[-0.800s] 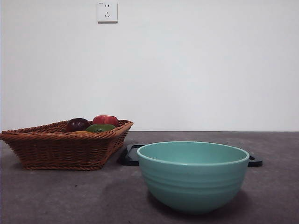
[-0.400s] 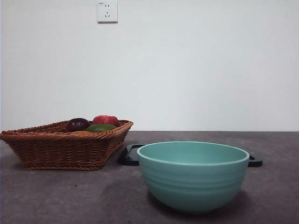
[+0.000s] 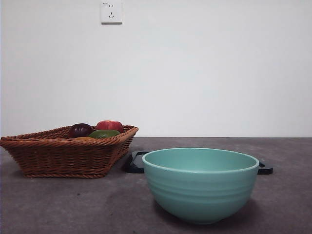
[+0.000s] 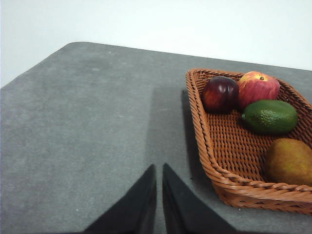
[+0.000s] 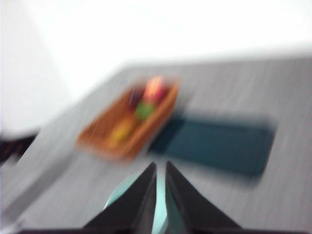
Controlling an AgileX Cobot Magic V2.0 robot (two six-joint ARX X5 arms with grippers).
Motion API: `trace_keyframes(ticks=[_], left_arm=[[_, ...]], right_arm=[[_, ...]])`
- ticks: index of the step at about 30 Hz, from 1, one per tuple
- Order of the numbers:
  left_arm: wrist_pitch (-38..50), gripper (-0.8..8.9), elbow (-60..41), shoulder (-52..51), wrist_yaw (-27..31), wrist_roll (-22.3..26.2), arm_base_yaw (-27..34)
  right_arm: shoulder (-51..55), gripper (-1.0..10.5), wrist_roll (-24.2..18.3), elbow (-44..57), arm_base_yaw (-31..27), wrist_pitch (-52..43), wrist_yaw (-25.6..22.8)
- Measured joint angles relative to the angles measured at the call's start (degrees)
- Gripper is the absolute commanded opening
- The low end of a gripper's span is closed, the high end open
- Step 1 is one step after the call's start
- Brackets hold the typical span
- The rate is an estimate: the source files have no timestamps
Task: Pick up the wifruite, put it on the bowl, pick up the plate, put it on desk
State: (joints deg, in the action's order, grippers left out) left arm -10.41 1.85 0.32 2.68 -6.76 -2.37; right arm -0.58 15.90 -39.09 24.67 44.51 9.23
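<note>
the mint-green bowl (image 3: 200,184) is sitting nearest the front camera on the dark grey desk (image 3: 73,204), upright and with nothing showing above its rim. just behind the bowl a dark flat tray (image 3: 135,162) is lying on the desk, its ends sticking out past both sides of the bowl. beside the bowl and a little further back, the wicker basket (image 3: 63,156) is resting with one corner just beside the tray. in the basket, the yellow-orange fruit (image 4: 289,161) is lying at the end nearer the bowl; past it are lying a green avocado (image 4: 269,116), then a dark purple fruit (image 4: 220,94) and a red apple-like fruit (image 4: 258,87) touching side by side at the far end. behind everything, a white wall with a socket (image 3: 111,11) is standing.

the left gripper (image 4: 159,168) is hanging over bare desk just beside the basket, on the side away from the bowl, its jaws pressed nearly together and pinching nothing. the right gripper (image 5: 160,165) is showing in a blurred picture above the bowl's rim, jaws likewise almost closed and holding nothing.
</note>
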Motion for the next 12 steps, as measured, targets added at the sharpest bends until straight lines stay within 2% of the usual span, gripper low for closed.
trace_keyframes(ticks=[3, 7, 9, 12], left_arm=[[0.0, 0.19, 0.0, 0.0, 0.0, 0.0, 0.0], [0.0, 0.19, 0.0, 0.0, 0.0, 0.0, 0.0], [0.0, 0.19, 0.0, 0.0, 0.0, 0.0, 0.0], [0.0, 0.19, 0.0, 0.0, 0.0, 0.0, 0.0]], right_arm=[[0.1, 0.3, -5.5, 7.7, -7.4, -13.6, 1.2], [-0.6, 0.3, -13.2, 16.9, -15.1, -22.6, 1.0], [-0.6, 0.3, -16.4, 21.6, -18.4, -26.3, -0.5], [-0.6, 0.3, -18.6, 27.3, -21.8, -30.4, -4.2]])
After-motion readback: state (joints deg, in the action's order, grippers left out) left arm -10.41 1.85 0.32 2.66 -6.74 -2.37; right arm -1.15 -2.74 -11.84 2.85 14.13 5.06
